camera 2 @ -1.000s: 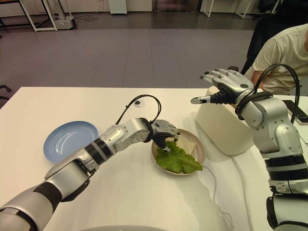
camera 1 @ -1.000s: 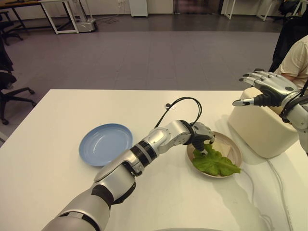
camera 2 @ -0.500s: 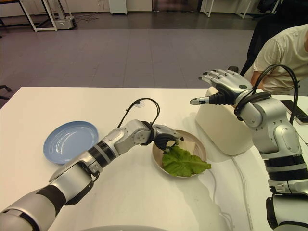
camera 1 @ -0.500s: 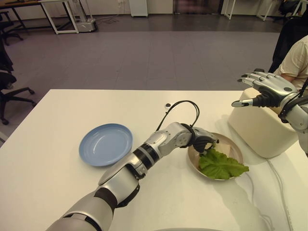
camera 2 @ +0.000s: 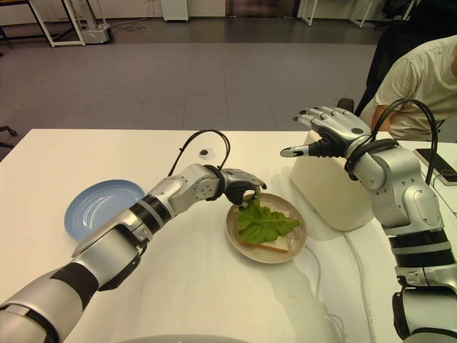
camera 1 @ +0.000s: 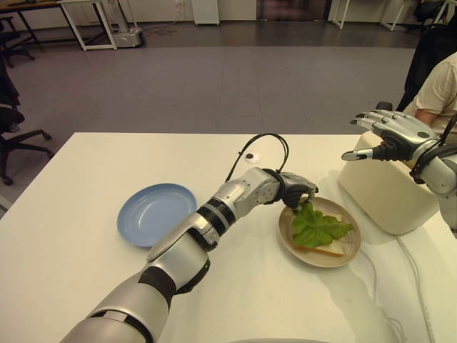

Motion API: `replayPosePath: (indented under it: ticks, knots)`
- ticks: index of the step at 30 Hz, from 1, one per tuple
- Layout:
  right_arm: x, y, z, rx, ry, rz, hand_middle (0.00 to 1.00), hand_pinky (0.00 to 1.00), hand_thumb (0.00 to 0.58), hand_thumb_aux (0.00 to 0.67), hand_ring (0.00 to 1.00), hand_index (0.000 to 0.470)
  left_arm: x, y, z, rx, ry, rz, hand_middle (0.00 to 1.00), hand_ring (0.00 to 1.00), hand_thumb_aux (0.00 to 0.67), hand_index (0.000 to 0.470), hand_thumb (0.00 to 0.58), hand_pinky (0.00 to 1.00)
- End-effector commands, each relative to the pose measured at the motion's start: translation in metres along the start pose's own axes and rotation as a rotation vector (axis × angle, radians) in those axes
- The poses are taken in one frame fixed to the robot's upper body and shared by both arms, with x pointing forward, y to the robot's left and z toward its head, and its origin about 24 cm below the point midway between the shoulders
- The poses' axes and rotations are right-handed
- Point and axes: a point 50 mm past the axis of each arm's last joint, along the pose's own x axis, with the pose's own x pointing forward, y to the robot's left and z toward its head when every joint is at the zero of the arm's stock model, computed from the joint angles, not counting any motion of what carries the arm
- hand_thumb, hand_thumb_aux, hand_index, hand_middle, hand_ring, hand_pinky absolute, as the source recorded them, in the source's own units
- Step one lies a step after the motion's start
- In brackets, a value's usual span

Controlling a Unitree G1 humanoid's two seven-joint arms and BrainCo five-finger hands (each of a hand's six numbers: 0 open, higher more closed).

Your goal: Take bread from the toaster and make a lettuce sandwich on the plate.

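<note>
Found a beige plate (camera 1: 287,236) on the white tabletop (camera 1: 71,236), with a slice of bread (camera 1: 333,250) lying flat toward its near side. Saw a lettuce leaf (camera 1: 319,229) spread over the bread and covering most of it, with its tip lifted at the beige plate's far-left rim. Noted the left hand (camera 1: 294,191) over that same rim, fingers curled and pinching the leaf's tip, with a black cable (camera 1: 271,135) looped above the wrist. Spotted a blue plate (camera 1: 157,213) well to the left of the beige plate. Found a white toaster (camera 1: 389,196) just right of the beige plate and a little beyond it. Saw the right hand (camera 1: 391,128) hovering over the toaster's top, fingers stretched out and spread, thumb out sideways, empty. Marked a small dark round piece (camera 1: 251,155) on the tabletop beyond the beige plate, toward its left.
</note>
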Motion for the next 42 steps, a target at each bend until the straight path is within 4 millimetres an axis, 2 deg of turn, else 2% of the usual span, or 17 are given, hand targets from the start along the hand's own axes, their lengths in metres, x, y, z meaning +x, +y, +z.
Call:
replayPosePath:
  ticks: [1, 2, 3, 4, 5, 6, 8, 11, 14, 17, 22, 26, 30, 31, 32, 33, 42]
  knots:
    - [0.001, 0.001, 0.003, -0.005, -0.012, 0.006, 0.0, 0.0, 0.0, 0.0, 0.0, 0.0, 0.002, -0.001, 0.001, 0.009, -0.002, -0.016, 0.0, 0.0, 0.615, 0.431, 0.576, 0.0]
    - [0.001, 0.001, 0.003, -0.004, -0.012, 0.006, 0.0, 0.0, 0.0, 0.0, 0.0, 0.0, 0.002, -0.001, 0.001, 0.008, -0.003, -0.017, 0.0, 0.0, 0.441, 0.31, 0.512, 0.0]
    - [0.001, 0.001, 0.003, -0.004, -0.012, 0.006, 0.0, 0.0, 0.0, 0.0, 0.0, 0.0, 0.002, -0.001, 0.001, 0.009, -0.002, -0.018, 0.0, 0.0, 0.323, 0.227, 0.425, 0.0]
    - [0.001, 0.001, 0.003, -0.004, -0.012, 0.006, 0.0, 0.0, 0.0, 0.0, 0.0, 0.0, 0.002, 0.0, 0.001, 0.011, -0.001, -0.018, 0.0, 0.0, 0.105, 0.074, 0.168, 0.0]
    - [0.001, 0.001, 0.003, -0.004, -0.01, 0.007, 0.0, 0.0, 0.0, 0.0, 0.0, 0.0, 0.002, 0.001, 0.001, 0.016, 0.0, -0.016, 0.0, 0.0, 0.1, 0.07, 0.16, 0.0]
    - [0.0, 0.0, 0.002, -0.004, -0.008, 0.006, 0.0, 0.0, 0.0, 0.0, 0.0, 0.0, 0.002, 0.001, 0.001, 0.022, 0.001, -0.014, 0.0, 0.0, 0.074, 0.052, 0.12, 0.0]
    - [0.001, 0.0, 0.001, -0.006, -0.005, 0.005, 0.0, 0.0, 0.0, 0.0, 0.0, 0.0, 0.002, 0.002, 0.002, 0.032, 0.003, -0.009, 0.0, 0.0, 0.068, 0.048, 0.112, 0.0]
    - [0.0, -0.004, -0.002, -0.016, 0.007, -0.007, 0.0, 0.0, 0.0, 0.0, 0.0, 0.0, 0.0, 0.005, 0.002, 0.043, 0.005, 0.004, 0.0, 0.0, 0.0, 0.0, 0.0, 0.0]
    - [-0.001, -0.011, -0.011, -0.054, 0.046, -0.027, 0.0, 0.0, 0.0, 0.0, 0.0, 0.0, -0.005, 0.016, 0.001, 0.038, 0.001, 0.065, 0.0, 0.0, 0.0, 0.0, 0.0, 0.0]
    - [-0.005, -0.015, -0.032, -0.113, 0.142, -0.024, 0.0, 0.0, 0.0, 0.0, 0.0, 0.0, -0.016, 0.035, -0.006, -0.017, -0.003, 0.187, 0.0, 0.0, 0.0, 0.0, 0.0, 0.0]
    - [-0.018, -0.01, -0.073, -0.183, 0.343, 0.029, 0.0, 0.0, 0.0, 0.0, 0.0, 0.0, -0.046, 0.047, -0.039, -0.328, -0.023, 0.424, 0.0, 0.0, 0.0, 0.0, 0.0, 0.0]
    - [-0.025, 0.001, -0.086, -0.157, 0.402, 0.094, 0.0, 0.0, 0.0, 0.0, 0.0, 0.0, -0.074, 0.042, -0.068, -0.534, -0.008, 0.609, 0.0, 0.0, 0.0, 0.0, 0.0, 0.0]
    - [-0.016, 0.008, -0.083, -0.134, 0.381, 0.142, 0.0, 0.0, 0.0, 0.0, 0.0, 0.0, -0.102, 0.028, -0.091, -0.682, 0.025, 0.746, 0.0, 0.0, 0.0, 0.0, 0.0, 0.0]
    - [-0.015, 0.009, -0.082, -0.127, 0.372, 0.152, 0.0, 0.0, 0.124, 0.076, 0.0, 0.053, -0.108, 0.027, -0.095, -0.717, 0.029, 0.774, 0.0, 0.0, 0.0, 0.0, 0.0, 0.0]
    - [-0.014, 0.011, -0.08, -0.121, 0.364, 0.166, 0.0, 0.0, 0.349, 0.247, 0.0, 0.173, -0.112, 0.025, -0.099, -0.743, 0.031, 0.791, 0.0, 0.0, 0.0, 0.0, 0.0, 0.0]
    - [-0.013, 0.012, -0.078, -0.112, 0.353, 0.177, 0.0, 0.0, 0.58, 0.662, 0.0, 0.464, -0.116, 0.025, -0.101, -0.749, 0.039, 0.802, 0.0, 0.0, 0.0, 0.0, 0.0, 0.0]
    - [-0.004, 0.01, -0.067, -0.066, 0.294, 0.15, 0.0, 0.0, 0.58, 0.67, 0.0, 0.47, -0.119, 0.021, -0.105, -0.735, 0.063, 0.814, 0.0, 0.0, 0.0, 0.0, 0.0, 0.0]
